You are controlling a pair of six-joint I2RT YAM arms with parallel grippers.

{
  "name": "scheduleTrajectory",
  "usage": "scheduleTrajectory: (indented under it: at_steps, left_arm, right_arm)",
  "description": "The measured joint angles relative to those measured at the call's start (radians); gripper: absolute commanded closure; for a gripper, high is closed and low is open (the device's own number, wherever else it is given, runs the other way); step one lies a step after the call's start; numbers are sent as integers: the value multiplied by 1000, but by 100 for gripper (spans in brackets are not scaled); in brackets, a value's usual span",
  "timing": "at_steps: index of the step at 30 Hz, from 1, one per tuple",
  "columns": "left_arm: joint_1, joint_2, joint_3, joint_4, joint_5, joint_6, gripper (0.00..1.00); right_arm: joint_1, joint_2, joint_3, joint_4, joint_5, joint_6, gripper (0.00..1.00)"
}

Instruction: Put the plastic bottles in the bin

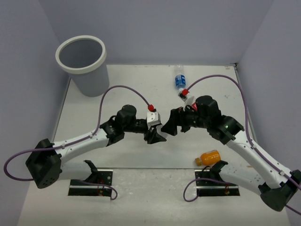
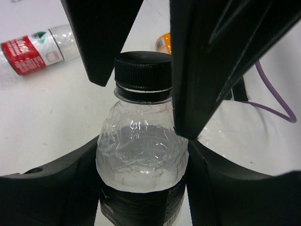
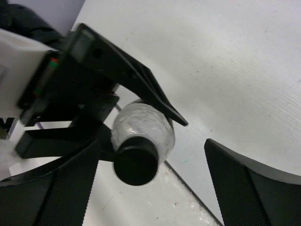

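My left gripper (image 2: 143, 162) is shut on a clear bottle with a black cap and dark label (image 2: 141, 136), held well above the table. In the top view the left gripper (image 1: 154, 136) meets my right gripper (image 1: 169, 126) at the table's middle. The right gripper (image 3: 153, 186) is open, its fingers either side of the bottle's cap (image 3: 135, 162) without touching it. A clear bottle with a blue label (image 1: 179, 77) lies at the back. An orange bottle (image 1: 208, 157) lies by the right arm. A red-labelled bottle (image 2: 33, 49) lies on the table. The bin (image 1: 81, 63) stands at the far left.
Purple cables loop over both arms (image 1: 122, 89). Two black base plates (image 1: 91, 181) sit at the near edge. Grey walls close in the table at the back and both sides.
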Motion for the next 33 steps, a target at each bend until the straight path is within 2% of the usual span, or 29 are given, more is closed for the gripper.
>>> scheduleTrajectory:
  at_steps: [3, 9, 14, 18, 23, 28, 33]
  left_arm:
    - [0, -27, -6, 22, -34, -2, 81]
    - [2, -38, -14, 34, -199, -31, 85]
    - [72, -32, 38, -14, -326, -128, 92]
    - [207, -4, 176, -107, -483, -241, 87]
    - [356, 113, 512, -285, -717, -320, 82]
    - [535, 209, 755, -324, -852, -343, 81]
    - [691, 372, 964, -325, -933, -344, 79]
  right_arm:
    - [3, -7, 2, -24, 82, 23, 1]
    - [5, -69, 15, -54, 297, 89, 1]
    - [-40, -173, 19, -83, 506, 141, 1]
    - [-108, -203, 19, -110, 605, 173, 1]
    - [-138, -168, 7, -125, 645, 190, 1]
    - [-150, -118, -20, -134, 686, 199, 1]
    - [-160, -79, -30, -135, 711, 198, 1]
